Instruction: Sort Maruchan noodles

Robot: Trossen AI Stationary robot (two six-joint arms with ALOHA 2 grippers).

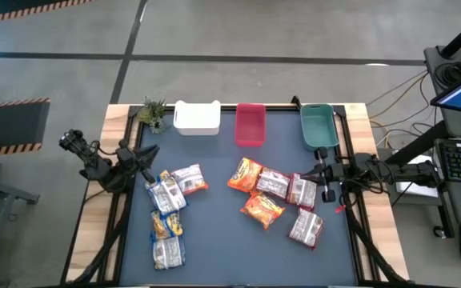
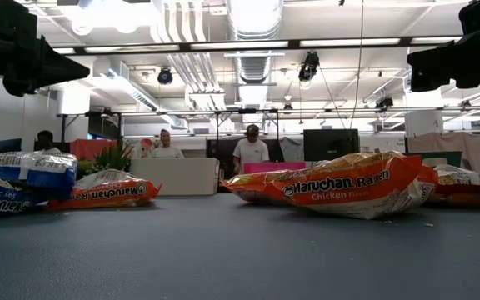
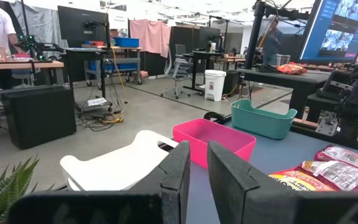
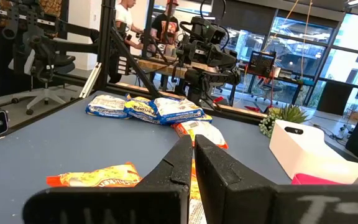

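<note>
The Maruchan noodles lie flat on the blue-grey mat in two groups. The left group (image 1: 169,210) holds several blue-yellow and white packets. The right group (image 1: 274,196) holds orange packets (image 2: 352,185) and silvery-white ones with red (image 1: 306,228). My left gripper (image 1: 146,156) hangs level above the table's left edge, clear of the left group; its fingers (image 3: 198,152) stand all but together, with nothing between them. My right gripper (image 1: 324,172) hangs level above the right edge, beside the right group, shut (image 4: 192,142) and empty.
Three bins stand along the far edge: white (image 1: 196,118), pink (image 1: 250,126) and teal (image 1: 318,126). A small green plant (image 1: 154,114) stands at the far left corner. Bare mat lies between the two groups and along the near edge. People stand in the room beyond the table.
</note>
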